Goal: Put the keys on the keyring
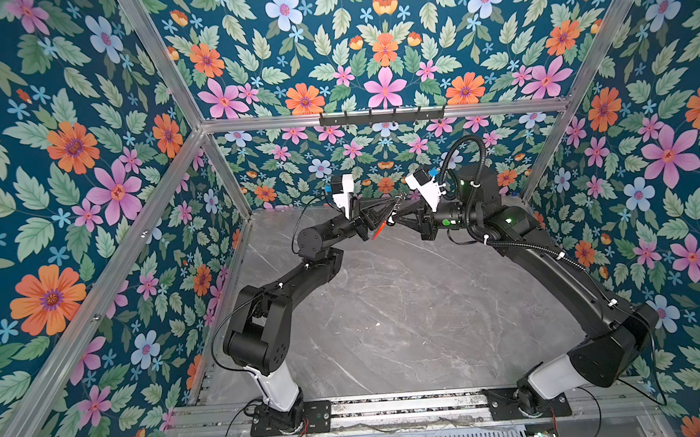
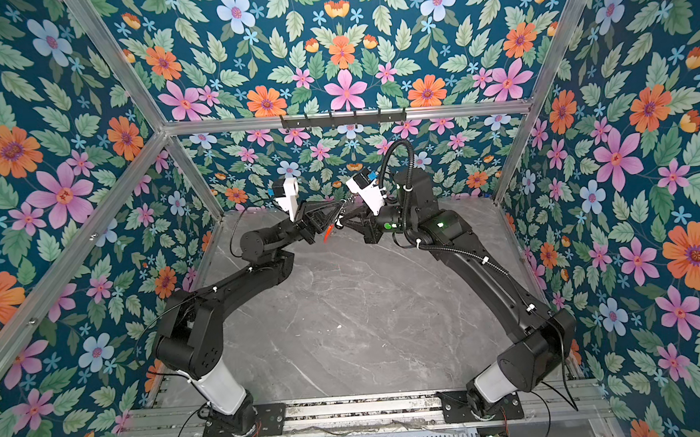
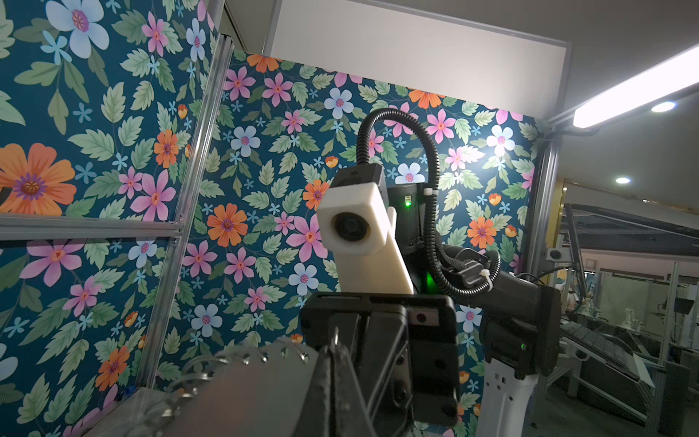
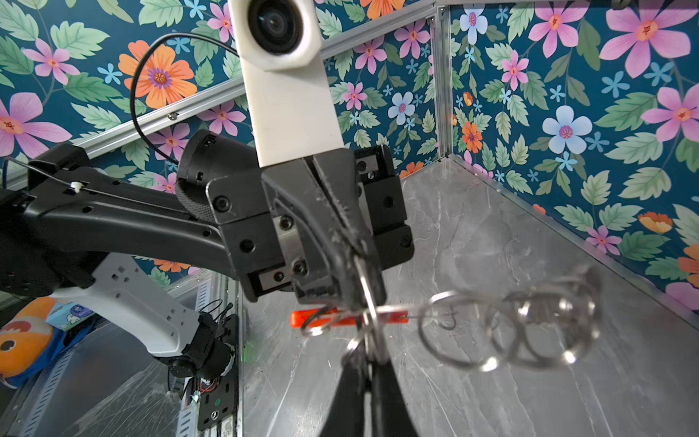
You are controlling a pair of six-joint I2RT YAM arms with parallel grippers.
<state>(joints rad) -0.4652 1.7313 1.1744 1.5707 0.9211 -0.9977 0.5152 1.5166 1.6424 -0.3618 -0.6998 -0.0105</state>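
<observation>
The keyring (image 4: pixel 370 314) hangs in the air above the far end of the worktop (image 1: pixel 387 309), between the two end effectors, which meet there tip to tip. The left end effector (image 4: pixel 351 257) is closed, its black fingers pinched together on a silver ring of the keyring. The right end effector (image 4: pixel 368 372) is closed too, its tips clamped on the cluster of rings just beside the left tips. In the right wrist view the red segment (image 4: pixel 314 318) runs crosswise behind that cluster, and more rings (image 4: pixel 548 329) sit along the wire to one side, blurred. In both top views the red segment (image 1: pixel 376 232) (image 2: pixel 328 232) slants down just below the left fingers. The left wrist view shows a row of small rings (image 3: pixel 246 357) curving along the wire, also blurred. The key cannot be told apart from the black fingers in any view. The worktop is grey marble with pale veins. Dark blue floral walls (image 1: pixel 88 181) close it in on three sides, held in an aluminium frame (image 1: pixel 251 123), and a black hook rail (image 1: pixel 381 116) sits on the far crossbar. Past the cell, the left wrist view shows a lit ceiling light strip (image 3: pixel 635 90).
</observation>
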